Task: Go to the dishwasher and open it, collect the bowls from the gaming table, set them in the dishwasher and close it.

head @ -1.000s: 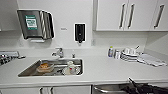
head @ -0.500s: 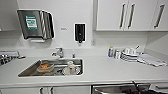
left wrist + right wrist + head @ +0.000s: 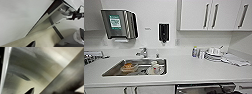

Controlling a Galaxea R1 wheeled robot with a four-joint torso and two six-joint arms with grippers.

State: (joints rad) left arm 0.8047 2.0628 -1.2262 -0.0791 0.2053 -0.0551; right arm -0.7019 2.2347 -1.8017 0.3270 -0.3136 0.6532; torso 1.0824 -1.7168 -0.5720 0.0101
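I get bright, even light on the white table (image 3: 189, 70), soft throughout; the right wrist view shows smeared glare across brushed steel.

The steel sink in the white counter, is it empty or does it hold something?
Not empty. The steel sink holds an orange dish and white cups.

One sink (image 3: 114, 70), one tap (image 3: 142, 52), one dishwasher (image 3: 204, 88), five cabinet handles (image 3: 215, 15).

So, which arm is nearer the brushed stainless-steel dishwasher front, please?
Right, likely: the dishwasher front looms close at its wrist; the left wrist faces a white panel.
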